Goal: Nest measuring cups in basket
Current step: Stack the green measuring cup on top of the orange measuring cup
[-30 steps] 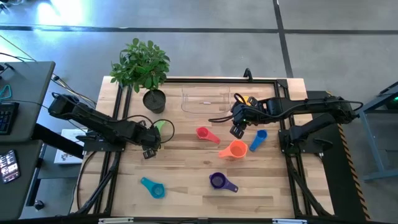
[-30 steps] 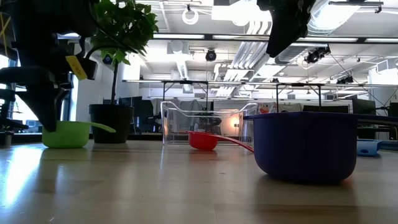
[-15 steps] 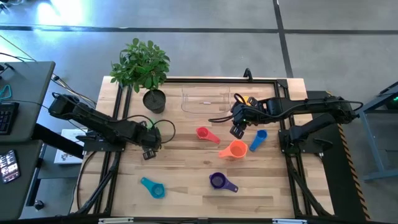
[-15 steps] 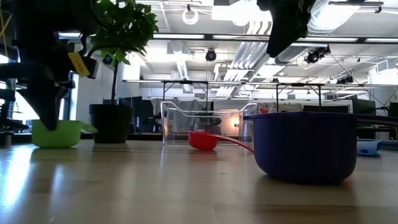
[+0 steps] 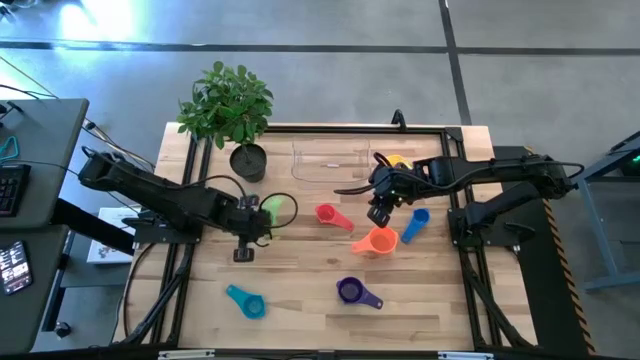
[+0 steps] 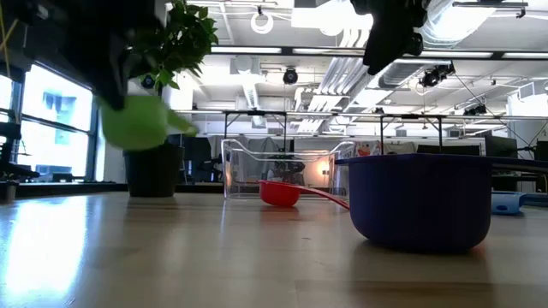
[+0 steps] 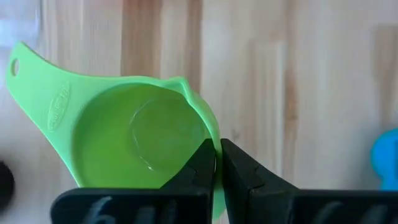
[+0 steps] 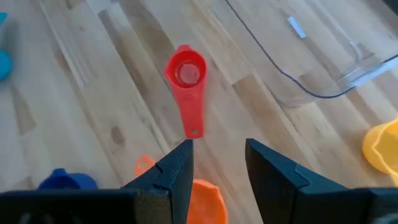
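Low view: nearest stands the round purple plastic measuring cup (image 6: 419, 201) on the wooden worktop (image 6: 214, 257). Farther off, the left fingers (image 7: 217, 163) are clenched on the rim of the light green plastic measuring cup (image 7: 134, 146), which hangs clear of the worktop, probably to be carried. The right fingers (image 8: 219, 165) are parted and empty above the small red plastic scoop (image 8: 186, 87). Beyond them lies the clear rectangular basket (image 5: 330, 160), seemingly without cups.

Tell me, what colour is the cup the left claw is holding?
Green. The left claw pinches the rim of the green measuring cup; the left wrist view shows it best.
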